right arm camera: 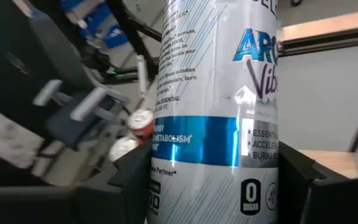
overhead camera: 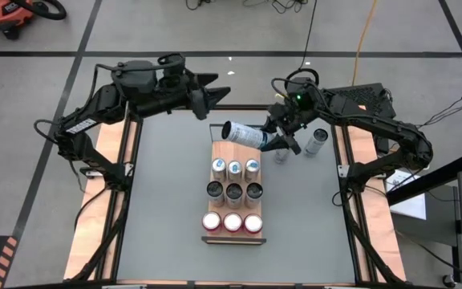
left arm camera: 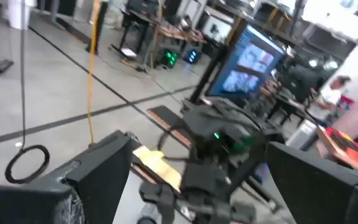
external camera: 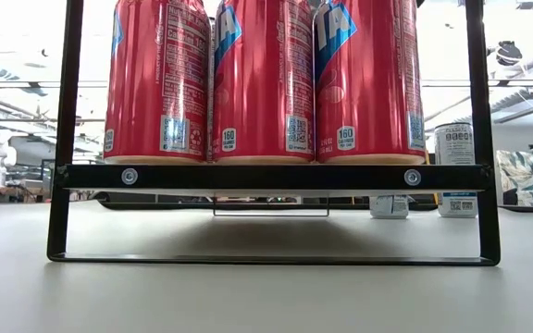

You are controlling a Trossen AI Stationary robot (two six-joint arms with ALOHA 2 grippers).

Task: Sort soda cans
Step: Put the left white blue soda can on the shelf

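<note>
On the tall white aluminium can with a blue band (right arm camera: 219, 112), filling the centre of the right wrist view, the upper right showed large blue letters "AR" above purple "Vib", cut off. Small print at upper left was mostly too fine to read. The blue band carried "METABOLISM", with "ESSENTIAL", "ACCELER" and "BURNS" at its right. Lower down stood "Partner" and "0 SUGAR". In the low view, two of the three red cylindrical cans (external camera: 264, 79) bore "160" on small white labels near their bases; large white letters at the top were cropped.
</note>
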